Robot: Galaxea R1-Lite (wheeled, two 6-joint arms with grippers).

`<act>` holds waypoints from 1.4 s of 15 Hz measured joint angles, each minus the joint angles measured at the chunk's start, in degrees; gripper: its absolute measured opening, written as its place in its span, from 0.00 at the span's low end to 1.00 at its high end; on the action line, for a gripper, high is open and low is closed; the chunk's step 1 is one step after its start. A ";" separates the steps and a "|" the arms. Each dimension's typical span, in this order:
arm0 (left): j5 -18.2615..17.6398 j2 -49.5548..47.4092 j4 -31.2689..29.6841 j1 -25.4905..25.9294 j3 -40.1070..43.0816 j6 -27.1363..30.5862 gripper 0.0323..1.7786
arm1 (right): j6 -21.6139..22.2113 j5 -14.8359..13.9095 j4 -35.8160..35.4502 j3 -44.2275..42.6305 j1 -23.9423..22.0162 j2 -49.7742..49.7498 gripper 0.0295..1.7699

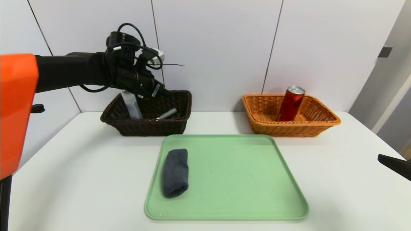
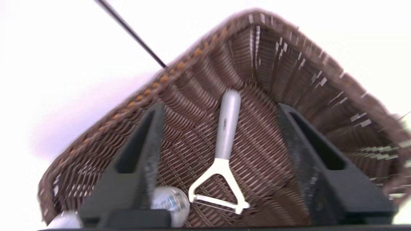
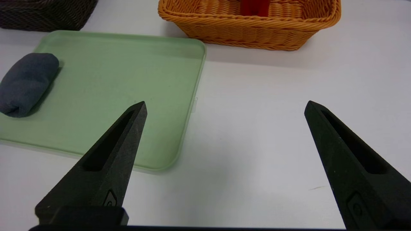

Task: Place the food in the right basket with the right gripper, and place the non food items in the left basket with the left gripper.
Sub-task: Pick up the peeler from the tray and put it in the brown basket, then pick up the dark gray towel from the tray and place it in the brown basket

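My left gripper (image 1: pixel 160 91) hangs over the dark brown left basket (image 1: pixel 179 106), open with nothing between its fingers. In the left wrist view the gripper (image 2: pixel 221 107) looks down on the white peeler (image 2: pixel 224 134), which lies flat on the basket floor (image 2: pixel 273 57) beside the white bottle (image 2: pixel 170 202). The bottle (image 1: pixel 131 106) leans in the basket's left end, with the peeler's grey handle (image 1: pixel 167 114) next to it. A rolled dark grey cloth (image 1: pixel 175 173) lies on the green tray. The red can (image 1: pixel 290 104) stands tilted in the orange right basket (image 1: pixel 321 123). My right gripper (image 3: pixel 225 107) is open and empty above the table.
The green tray (image 1: pixel 240 179) sits mid-table in front of both baskets, with only the cloth (image 3: pixel 27 81) at its left side. The right arm's tip (image 1: pixel 393 165) shows at the right edge. The wall stands close behind the baskets.
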 joint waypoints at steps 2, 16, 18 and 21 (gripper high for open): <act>0.16 -2.84 0.66 -1.60 0.15 -7.68 0.77 | 0.02 0.09 -0.11 0.00 0.00 0.00 0.96; 23.63 -19.48 9.39 -28.55 24.52 -43.78 0.93 | 1.34 0.44 -0.33 0.91 0.02 0.02 0.96; 23.83 -19.59 9.39 -28.96 26.97 -46.32 0.93 | 2.32 0.45 -0.51 1.29 0.04 -0.02 0.96; 23.91 -18.88 10.23 -29.05 28.54 -49.80 0.94 | 2.45 0.45 -0.51 1.44 0.09 -0.11 0.96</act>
